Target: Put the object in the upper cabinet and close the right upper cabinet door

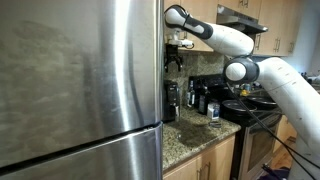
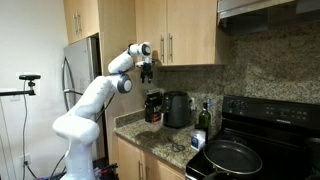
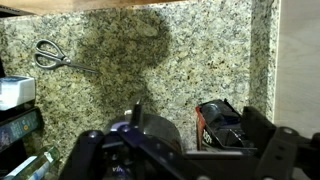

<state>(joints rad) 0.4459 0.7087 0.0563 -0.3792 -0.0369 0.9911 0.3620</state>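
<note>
The upper cabinet (image 2: pixel 185 30) is light wood with two slim metal handles, and both doors look shut in this exterior view. The right upper cabinet door (image 2: pixel 195 32) lies flush. My gripper (image 2: pixel 147 70) hangs just under the cabinet's bottom left edge, above the counter, and also shows in an exterior view (image 1: pixel 175 56). In the wrist view my gripper (image 3: pixel 185 160) looks down at the granite counter (image 3: pixel 180 60) with its fingers spread wide. It is open and I see nothing between the fingers. I can make out a loose pair of scissors on the counter.
Below the gripper stand a black bag and a dark round air fryer. Scissors (image 3: pixel 60 58) lie on the counter. A green bottle (image 2: pixel 204 118), a frying pan (image 2: pixel 232 155) on the stove and a steel fridge (image 1: pixel 80 90) are nearby.
</note>
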